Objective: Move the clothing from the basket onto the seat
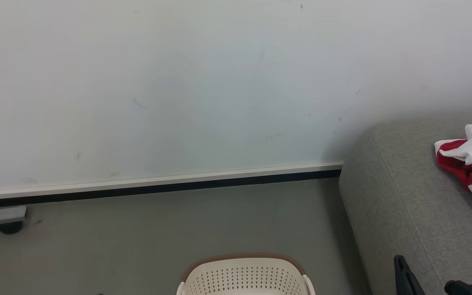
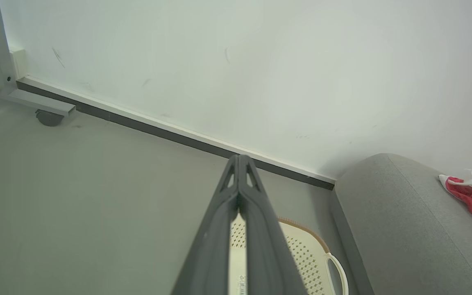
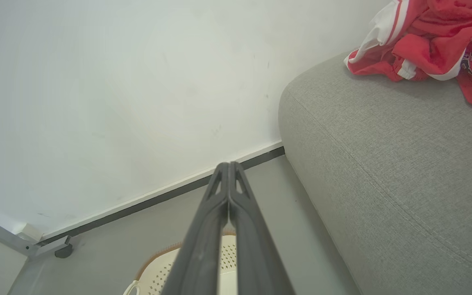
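Dark grey, the left end effector (image 2: 240, 162) and right end effector (image 3: 228, 166) are both clenched, empty. From the right one, we locate the basket (image 3: 162, 270) at 6 o'clock and the clothing (image 3: 424, 41) at 2 o'clock, heaped on the seat (image 3: 383, 164). We judge it light, limp and unbreakable; pinch a raised fold.

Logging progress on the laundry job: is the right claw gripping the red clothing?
No, the right claw is shut on nothing, while the clothing lies crumpled on the seat.
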You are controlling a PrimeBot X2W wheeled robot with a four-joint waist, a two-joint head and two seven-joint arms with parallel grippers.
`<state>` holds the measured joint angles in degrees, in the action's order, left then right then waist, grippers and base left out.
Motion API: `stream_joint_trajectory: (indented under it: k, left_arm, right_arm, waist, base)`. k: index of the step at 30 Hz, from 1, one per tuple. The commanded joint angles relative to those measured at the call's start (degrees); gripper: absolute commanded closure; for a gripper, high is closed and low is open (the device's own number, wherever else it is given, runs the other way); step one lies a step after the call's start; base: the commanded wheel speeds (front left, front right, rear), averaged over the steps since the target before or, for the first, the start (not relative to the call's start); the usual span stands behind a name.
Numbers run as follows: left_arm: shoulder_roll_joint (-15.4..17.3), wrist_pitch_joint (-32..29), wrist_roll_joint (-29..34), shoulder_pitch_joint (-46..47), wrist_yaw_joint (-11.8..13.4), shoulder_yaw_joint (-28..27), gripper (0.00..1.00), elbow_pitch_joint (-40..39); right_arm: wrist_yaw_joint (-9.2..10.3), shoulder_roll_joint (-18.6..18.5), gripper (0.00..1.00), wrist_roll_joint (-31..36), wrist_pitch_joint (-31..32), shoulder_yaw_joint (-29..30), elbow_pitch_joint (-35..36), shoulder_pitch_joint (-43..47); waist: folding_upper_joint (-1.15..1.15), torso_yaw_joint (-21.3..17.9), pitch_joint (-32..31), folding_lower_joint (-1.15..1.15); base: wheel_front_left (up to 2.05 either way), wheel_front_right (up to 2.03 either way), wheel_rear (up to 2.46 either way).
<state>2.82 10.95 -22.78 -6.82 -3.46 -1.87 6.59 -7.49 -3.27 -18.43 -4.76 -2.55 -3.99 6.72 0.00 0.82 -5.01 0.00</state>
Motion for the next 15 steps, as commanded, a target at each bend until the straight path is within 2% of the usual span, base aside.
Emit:
stream_joint_trajectory:
  k: [1, 15]
  left_arm:
    - [0.07, -0.45, -2.07, 1.72, -0.23, -0.44, 1.00, -0.53]
    - [0.08, -4.26, -15.97, 4.59, -0.55, -1.22, 1.00, 0.96]
  right_arm:
    - [0.00, -0.55, 1.00, -2.47, 0.03, 0.15, 0.64, -1.70]
    - [0.00, -1.68, 1.00, -18.62, 0.61, 0.39, -1.10, -3.86]
  waist:
    - [0.00, -0.01, 0.04, 0.00]
    - [0.00, -0.12, 0.70, 0.00]
  base:
    - [0.00, 0.00, 0.00]
    - [0.00, 0.00, 0.00]
